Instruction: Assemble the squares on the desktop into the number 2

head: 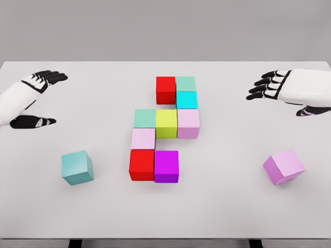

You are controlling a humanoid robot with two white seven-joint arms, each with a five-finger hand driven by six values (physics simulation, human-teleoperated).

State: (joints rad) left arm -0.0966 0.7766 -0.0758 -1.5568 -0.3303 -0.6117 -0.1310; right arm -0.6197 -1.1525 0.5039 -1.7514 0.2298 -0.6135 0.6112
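Bright, even, diffuse light fills the render, seeming to come from overhead, with no single lamp evident. The table (217,217) reads as a flat pale grey with no glare or hot spots, and the backdrop toward 12 o'clock is a slightly darker, uniform grey. Shadows are faint and soft: only thin dark seams show under the cubes (165,129), and their top faces are lighter than their front faces. Cube edges look a little soft, with mild compression smearing on the outlines. No bending of straight lines shows toward 3 or 9 o'clock, and focus is uniform throughout.
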